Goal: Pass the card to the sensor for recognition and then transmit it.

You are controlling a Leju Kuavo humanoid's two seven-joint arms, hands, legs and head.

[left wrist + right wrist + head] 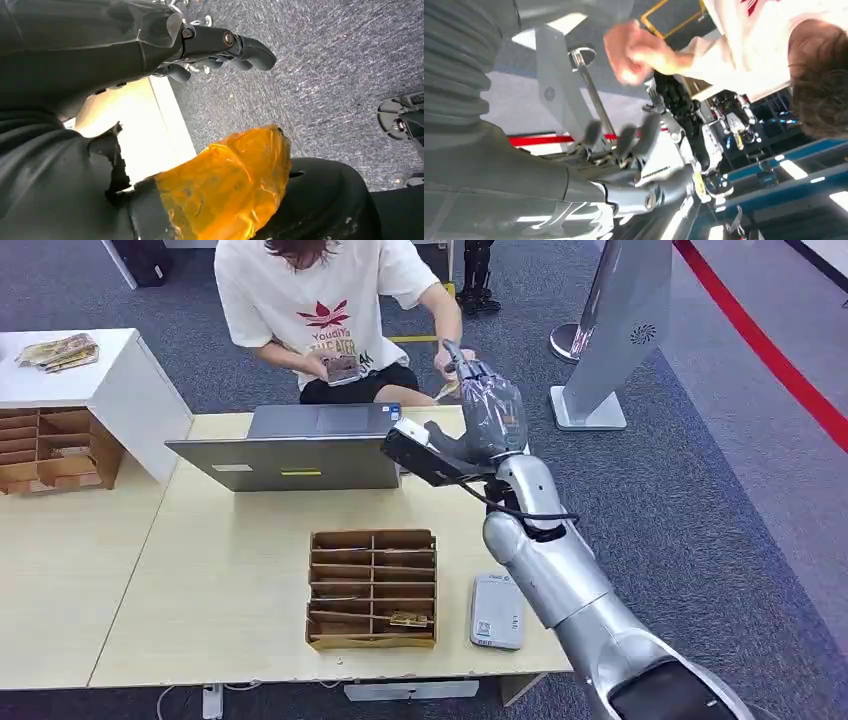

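Nearest the robot, one white card sensor (497, 611) lies flat on the table (200, 570), just beside one of two wooden compartment boxes (372, 588), presumably so a card can be swept over it on the way out. A single small card-like item (405, 619) lies in a near compartment of that box (the other slots look bare, though their insides are hard to read).

Farther on, one laptop (300, 445) stands open toward the person (330, 300) seated across the table.

The right hand (480, 410) reaches over the far edge toward that person, whose hand (448, 360) meets it, which suggests a handover. A pale sliver (446, 390) sits at the fingers and may be the card, but the right hand is open and not gripping it.

The left hand (220, 47) hangs beside the table with fingers extended, holding nothing.
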